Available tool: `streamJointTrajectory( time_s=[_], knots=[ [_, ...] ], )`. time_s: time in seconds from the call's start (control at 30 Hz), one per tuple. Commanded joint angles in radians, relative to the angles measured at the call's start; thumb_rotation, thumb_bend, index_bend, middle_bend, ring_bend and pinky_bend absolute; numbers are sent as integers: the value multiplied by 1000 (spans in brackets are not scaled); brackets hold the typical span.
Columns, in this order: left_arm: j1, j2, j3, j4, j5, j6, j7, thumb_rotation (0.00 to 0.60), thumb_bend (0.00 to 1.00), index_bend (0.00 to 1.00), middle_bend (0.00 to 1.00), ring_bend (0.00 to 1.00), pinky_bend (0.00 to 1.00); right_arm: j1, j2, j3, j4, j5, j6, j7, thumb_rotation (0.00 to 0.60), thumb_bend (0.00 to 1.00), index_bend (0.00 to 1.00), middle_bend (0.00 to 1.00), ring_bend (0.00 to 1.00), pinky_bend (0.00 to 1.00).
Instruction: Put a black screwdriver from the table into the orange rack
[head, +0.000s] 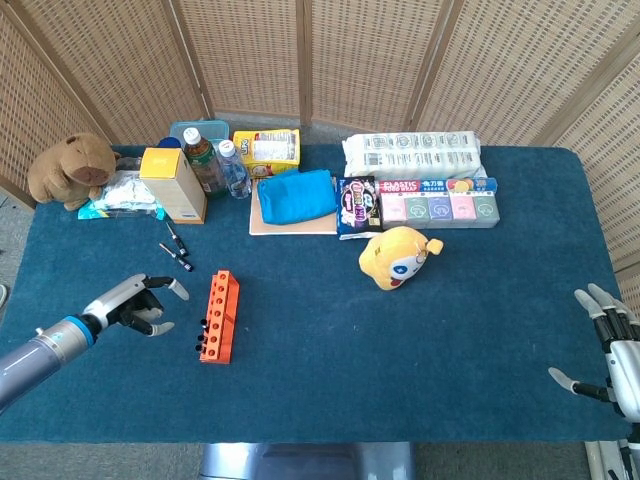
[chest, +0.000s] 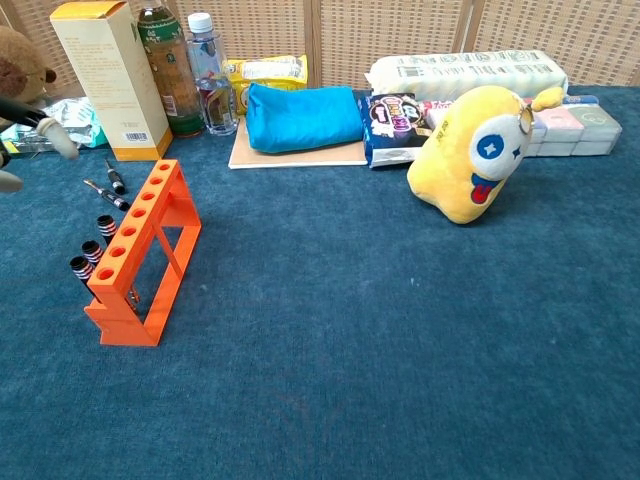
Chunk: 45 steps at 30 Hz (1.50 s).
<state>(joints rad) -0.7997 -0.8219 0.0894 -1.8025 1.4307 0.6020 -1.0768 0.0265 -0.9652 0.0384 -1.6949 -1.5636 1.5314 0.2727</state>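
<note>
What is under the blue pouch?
The blue pouch lies on a flat tan board. Only the board's edges show; its middle is covered, so anything between them is hidden.

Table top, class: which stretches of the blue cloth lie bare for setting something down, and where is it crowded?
Bare: the wide stretch between the orange rack and the right hand, in front of the yellow plush. Crowded: the back row, from the brown plush to the tissue packs; two loose screwdrivers lie beyond the left hand.
</note>
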Motion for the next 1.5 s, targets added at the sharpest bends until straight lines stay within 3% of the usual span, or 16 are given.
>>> streamJointTrajectory(
  time_s=[0.03, 0.27, 0.4, 0.77, 0.97, 1.03, 1.2, 1.27, 1.5],
  knots=[
    [4, 40, 6, -32, -72, -30, 158, 600, 298, 367, 1000, 1000, 1000, -1, 0, 0, 0, -1, 1, -1, 600, 126, 37, 28, 0, 0],
    [16, 32, 16, -51, -175, -12, 417, 599, 217, 367, 1000, 1000, 1000, -1, -2, -1, -1, -1, 2, -7, 600, 127, 37, 28, 0, 0],
    [29, 13, 12, -62, -234, 22, 530, 519, 162, 367, 1000, 1000, 1000, -2, -2, 0, -2, 0, 2, -9, 600, 127, 37, 28, 0, 0],
    [18, -13, -12, -92, -359, 1, 673, 379, 119, 367, 1000, 1000, 1000, -2, -1, 0, -4, -1, 4, -5, 600, 126, 37, 34, 0, 0],
    [14, -4, -29, -118, -387, 29, 748, 345, 90, 367, 1000, 1000, 1000, -3, 0, 0, -4, -3, 6, 0, 600, 127, 37, 35, 0, 0],
    [18, -9, -33, -121, -381, 38, 771, 306, 73, 367, 1000, 1000, 1000, -2, 1, 0, -3, -2, 5, 2, 600, 127, 37, 36, 0, 0],
    [43, -16, -40, -117, -330, 46, 775, 60, 0, 357, 1000, 1000, 1000, -3, 1, 1, -3, -2, 8, 2, 600, 127, 37, 38, 0, 0],
    [38, -1, -40, -119, -338, 19, 777, 8, 0, 348, 1000, 1000, 1000, -3, 0, 1, -3, -2, 6, 1, 600, 127, 37, 38, 0, 0],
    [40, 26, -54, -127, -342, -4, 790, 3, 0, 346, 1000, 1000, 1000, -1, -4, -1, -4, -2, 1, -12, 600, 127, 37, 40, 0, 0]
  ],
)
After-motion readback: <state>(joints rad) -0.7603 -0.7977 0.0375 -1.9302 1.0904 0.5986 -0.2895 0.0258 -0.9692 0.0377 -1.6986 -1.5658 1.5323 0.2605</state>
